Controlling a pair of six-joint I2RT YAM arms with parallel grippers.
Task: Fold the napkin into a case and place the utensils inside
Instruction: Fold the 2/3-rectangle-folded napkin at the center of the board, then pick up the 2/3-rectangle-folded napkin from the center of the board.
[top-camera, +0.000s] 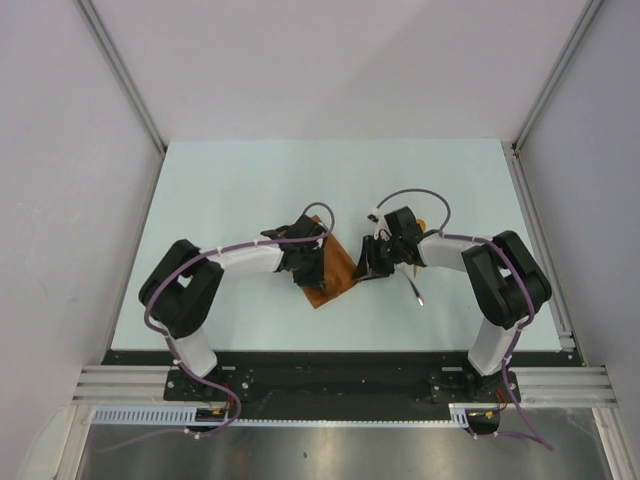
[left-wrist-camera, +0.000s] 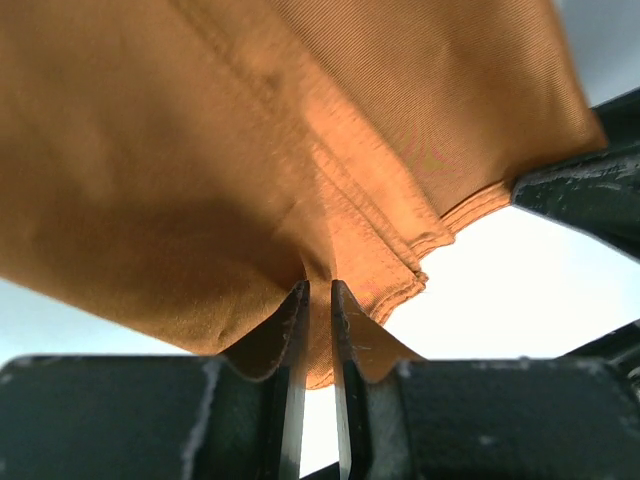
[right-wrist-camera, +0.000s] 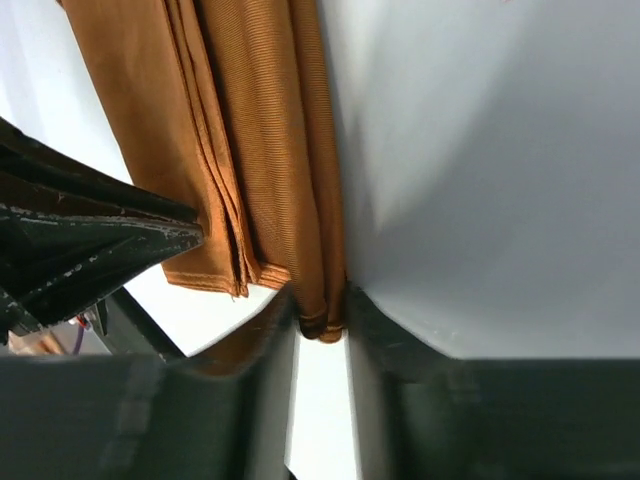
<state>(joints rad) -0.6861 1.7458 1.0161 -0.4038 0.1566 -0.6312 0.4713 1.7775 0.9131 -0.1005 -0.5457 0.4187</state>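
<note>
My left gripper and right gripper each pinch nearly closed on opposite sides of the folded rust-orange cloth napkin, which lies between them.

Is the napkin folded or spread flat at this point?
Folded, not spread: the napkin shows several stacked hem layers in both wrist views. The left gripper and the right gripper each pinch an edge.

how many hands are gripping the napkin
2. The left hand pinches a fold of the napkin on its left side; the right hand pinches a folded edge on its right side. Neither grip is hidden.
</note>
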